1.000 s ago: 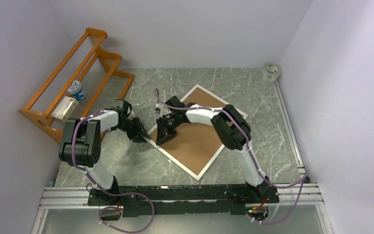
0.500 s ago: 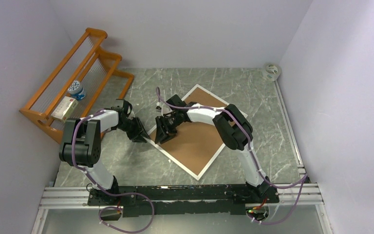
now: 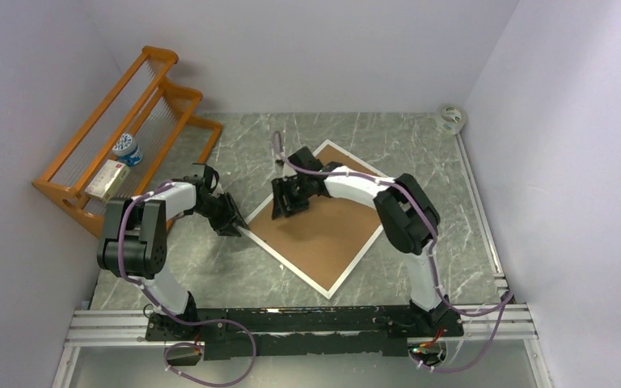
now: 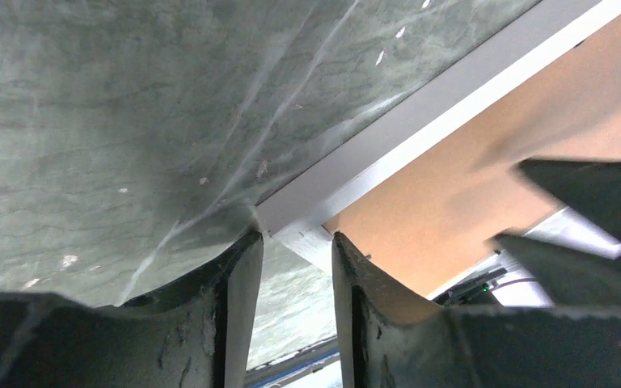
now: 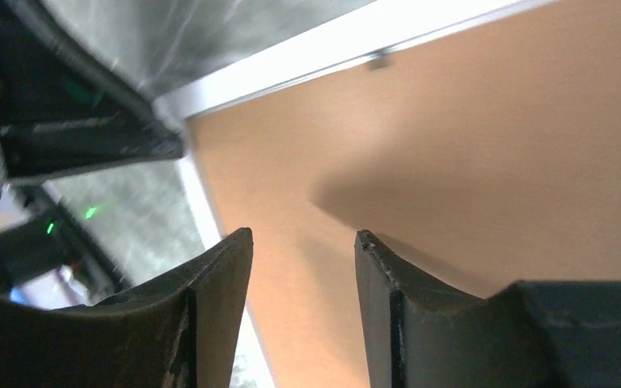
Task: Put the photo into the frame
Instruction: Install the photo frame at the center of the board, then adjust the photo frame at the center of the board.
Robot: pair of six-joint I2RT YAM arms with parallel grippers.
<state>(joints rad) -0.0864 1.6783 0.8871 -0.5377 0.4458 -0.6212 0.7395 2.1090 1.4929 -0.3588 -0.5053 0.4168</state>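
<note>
The frame [image 3: 327, 234] lies face down on the table like a diamond, brown hardboard back up inside a thin white rim. My left gripper [image 3: 238, 226] is at its left corner. In the left wrist view the jaws [image 4: 297, 236] stand apart with the white corner [image 4: 388, 153] between the tips. My right gripper [image 3: 285, 206] hovers over the brown back near the upper-left rim. In the right wrist view it is open and empty [image 5: 303, 234] above the board [image 5: 469, 129]. The photo is not in view.
An orange wooden rack [image 3: 141, 101] stands at the back left with a small tub [image 3: 128, 149] and a box [image 3: 107, 179] on it. A tape roll [image 3: 451, 118] lies in the back right corner. Grey walls close in on three sides.
My right gripper has moved up and to the right, away from the frame's left corner towards the upper-left rim. The left gripper and the frame have not moved.
</note>
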